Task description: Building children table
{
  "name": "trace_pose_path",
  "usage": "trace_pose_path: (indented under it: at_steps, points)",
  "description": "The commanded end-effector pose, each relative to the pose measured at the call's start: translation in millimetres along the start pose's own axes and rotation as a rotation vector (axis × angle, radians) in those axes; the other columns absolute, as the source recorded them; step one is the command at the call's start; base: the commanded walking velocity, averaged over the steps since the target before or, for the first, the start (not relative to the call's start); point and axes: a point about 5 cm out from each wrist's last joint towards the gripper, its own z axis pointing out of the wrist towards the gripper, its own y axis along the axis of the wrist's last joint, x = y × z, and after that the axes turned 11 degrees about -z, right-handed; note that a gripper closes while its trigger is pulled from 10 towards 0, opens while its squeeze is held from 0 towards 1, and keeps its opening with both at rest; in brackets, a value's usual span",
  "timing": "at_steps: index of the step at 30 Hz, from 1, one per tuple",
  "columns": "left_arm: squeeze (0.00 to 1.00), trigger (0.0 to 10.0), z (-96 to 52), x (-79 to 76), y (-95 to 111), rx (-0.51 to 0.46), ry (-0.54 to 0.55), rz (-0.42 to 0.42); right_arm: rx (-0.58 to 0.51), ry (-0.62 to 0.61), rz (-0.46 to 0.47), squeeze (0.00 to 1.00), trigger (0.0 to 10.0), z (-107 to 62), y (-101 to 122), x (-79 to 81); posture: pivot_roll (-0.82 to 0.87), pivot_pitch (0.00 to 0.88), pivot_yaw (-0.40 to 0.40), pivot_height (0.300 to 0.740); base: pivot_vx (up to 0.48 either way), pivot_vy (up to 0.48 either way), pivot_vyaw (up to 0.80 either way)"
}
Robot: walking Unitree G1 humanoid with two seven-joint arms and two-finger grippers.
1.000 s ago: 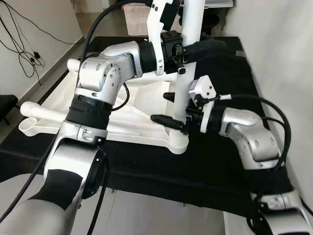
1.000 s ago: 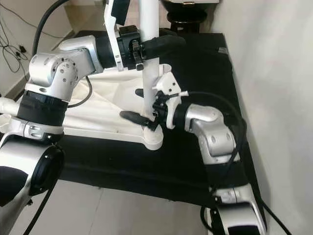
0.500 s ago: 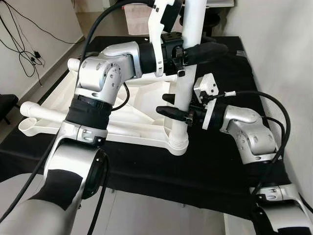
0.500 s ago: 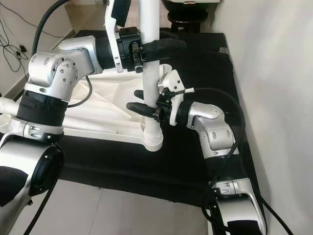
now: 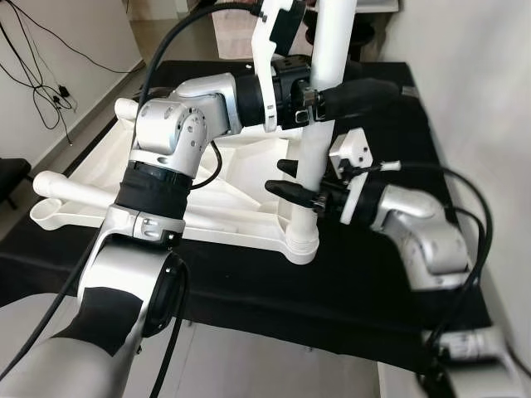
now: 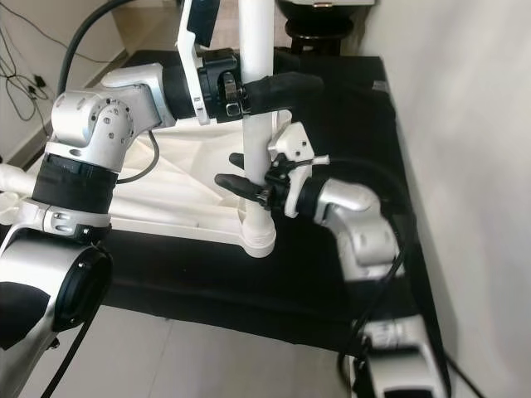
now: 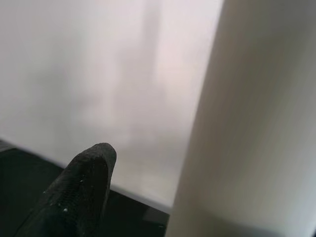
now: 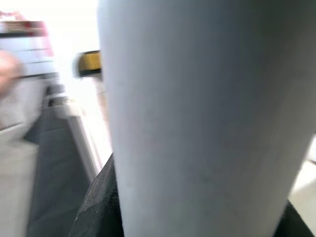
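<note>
Between both grippers stands the table leg [image 5: 319,124], left gripper [image 5: 319,93] above, right gripper [image 5: 297,181] below, the latter apparently clamping it.

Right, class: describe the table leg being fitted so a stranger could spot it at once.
On the black mat lies an upturned white table top. At its near right corner stands the white leg, the only upright one, gripped by the right end effector.

The table top [image 5: 207,195] is laid flat on the mat [image 5: 365,274]. The table leg [image 5: 319,124] is stood upright at its near right corner, with cables [image 5: 33,75] far left.
</note>
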Motion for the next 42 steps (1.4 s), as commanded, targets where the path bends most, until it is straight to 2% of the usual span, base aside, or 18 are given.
trace_pose_path:
  at_steps: [1,2,3,4,6,8,17,18,20,24,25,26,27,28,32,35,41,42]
  points:
    - [0.00,10.0,20.8,-11.8,-4,0.008,-0.051,-0.007,0.205,-0.198,0.002,0.00,0.0,1.9,-26,30.3,-0.03,0.174,0.039,0.740,0.000,0.000,0.00]
    - [0.00,10.0,20.8,-11.8,-4,0.008,-0.051,-0.007,0.205,-0.198,0.002,0.00,0.0,1.9,-26,30.3,-0.03,0.174,0.039,0.740,0.000,0.000,0.00]
    - [0.00,10.0,20.3,-11.3,-3,0.004,-0.047,-0.008,0.238,-0.284,0.013,0.00,0.0,-4.7,-30,37.7,-0.03,0.174,0.039,0.740,0.000,0.000,0.00]
    - [0.00,10.0,20.3,-11.3,-3,0.004,-0.047,-0.008,0.238,-0.284,0.013,0.00,0.0,-4.7,-30,37.7,-0.03,0.174,0.039,0.740,0.000,0.000,0.00]
    - [0.00,10.0,19.5,-9.6,-6,0.018,-0.044,-0.011,0.247,-0.276,0.087,0.00,0.0,-6.0,-34,56.9,-0.03,0.168,0.048,0.740,0.000,0.000,0.00]
    - [0.00,10.0,19.5,-9.1,-7,0.025,-0.045,-0.012,0.247,-0.268,0.108,0.00,0.0,-4.1,-35,59.8,-0.03,0.168,0.048,0.740,0.000,0.000,0.00]
    - [0.00,10.0,1.4,-8.4,-3,-0.007,-0.005,0.020,0.251,-0.269,0.112,0.00,0.0,2.2,-37,57.4,-0.03,0.157,0.035,0.740,0.000,0.000,0.00]
    - [0.00,10.0,-10.3,-10.8,6,-0.034,0.011,0.036,0.272,-0.320,0.109,0.00,0.0,1.5,-35,57.8,-0.02,0.155,0.033,0.740,0.000,0.000,0.00]
    - [0.00,10.0,-10.3,-10.8,6,-0.034,0.011,0.036,0.272,-0.320,0.109,0.00,0.0,1.5,-35,57.8,-0.02,0.155,0.033,0.740,0.000,0.000,0.00]
    - [0.00,10.0,-28.7,-17.2,21,-0.064,0.022,0.067,0.274,-0.346,0.114,0.00,0.2,3.0,-34,57.3,-0.01,0.148,0.027,0.740,0.000,0.000,0.00]
    - [0.00,10.0,-33.5,-20.4,25,-0.068,0.021,0.084,0.269,-0.343,0.122,0.00,10.0,3.5,-33,57.7,-0.01,0.145,0.024,0.740,0.000,0.000,0.00]
    - [0.00,10.0,-33.5,-20.4,25,-0.068,0.021,0.084,0.269,-0.343,0.122,0.00,10.0,3.5,-33,57.7,-0.01,0.145,0.024,0.740,0.000,0.000,0.00]
    - [0.00,10.0,-38.4,-23.2,29,-0.073,0.025,0.101,0.262,-0.344,0.129,0.72,10.0,3.8,-32,57.4,-0.01,0.145,0.022,0.740,0.000,0.000,0.00]
    - [0.00,10.0,-42.7,-25.2,31,-0.078,0.030,0.115,0.254,-0.338,0.138,1.00,10.0,4.3,-32,57.5,-0.01,0.145,0.022,0.740,0.000,0.000,0.00]
    - [0.00,10.0,-52.1,-28.2,38,-0.098,0.057,0.142,0.240,-0.334,0.153,1.00,10.0,4.8,-30,55.6,-0.01,0.141,0.020,0.740,0.000,0.000,0.00]
    - [0.00,10.0,-66.5,-35.3,49,-0.133,0.087,0.166,0.243,-0.358,0.166,1.00,10.0,3.7,-31,48.3,-0.01,0.140,0.019,0.740,0.000,0.000,0.00]
    - [0.00,10.0,-77.7,-45.9,53,-0.156,0.092,0.171,0.245,-0.371,0.170,1.00,10.0,2.0,-32,40.5,-0.01,0.140,0.012,0.740,0.000,0.000,0.00]
    - [0.00,10.0,-80.9,-48.8,52,-0.155,0.096,0.175,0.235,-0.361,0.175,0.70,10.0,2.3,-32,37.7,-0.01,0.141,0.010,0.740,0.000,0.000,0.00]
